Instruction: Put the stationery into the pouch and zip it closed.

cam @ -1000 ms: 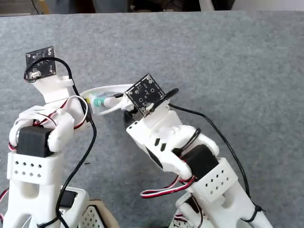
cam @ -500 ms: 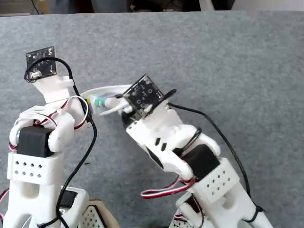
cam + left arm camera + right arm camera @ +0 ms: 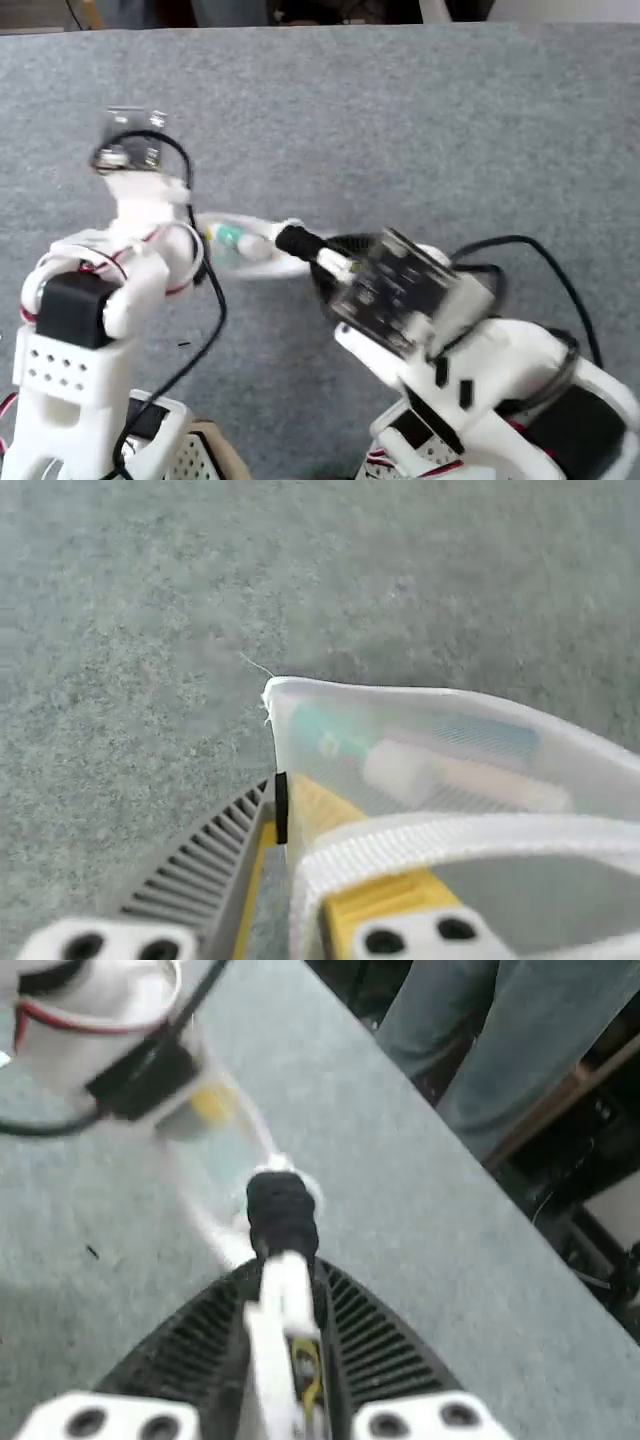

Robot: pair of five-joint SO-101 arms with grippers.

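The table (image 3: 430, 120) is covered in grey felt-like fabric.

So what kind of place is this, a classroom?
Probably a robotics lab or workshop. A left arm and a right arm, wired with bare cables, handle a pouch and a pen at a grey felt-covered table, and cluttered furniture stands beyond it.

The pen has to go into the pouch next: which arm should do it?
Right. The right pincer is shut on the pen, whose black end is close to one end of the pouch. The left pincer looks clamped on a pouch corner, so it should probably just hold.
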